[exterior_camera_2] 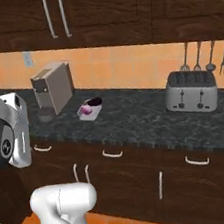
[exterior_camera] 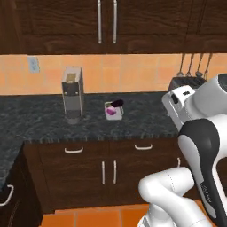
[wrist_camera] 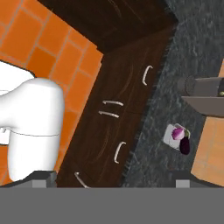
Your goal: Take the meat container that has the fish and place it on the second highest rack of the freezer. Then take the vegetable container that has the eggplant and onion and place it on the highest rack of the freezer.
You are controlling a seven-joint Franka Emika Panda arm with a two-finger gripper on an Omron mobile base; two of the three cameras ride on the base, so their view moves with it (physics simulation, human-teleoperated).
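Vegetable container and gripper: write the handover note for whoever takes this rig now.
Gripper: open, holding nothing, raised well away from the counter.
Vegetable container, with the eggplant and onion in it, sits on the counter just right of the coffee machine.
No fish container or freezer shows from here.
Done: can't confirm the fish step.
Left: carry the vegetable container to the freezer's highest rack.

A: What sits on the dark speckled surface (exterior_camera: 133,122)?
B: A grey coffee machine (exterior_camera: 72,94), with a small white vegetable container (exterior_camera: 112,110) just beside it holding an eggplant (exterior_camera: 117,103) and onion (exterior_camera: 111,112). A silver toaster (exterior_camera_2: 191,91) stands well apart.
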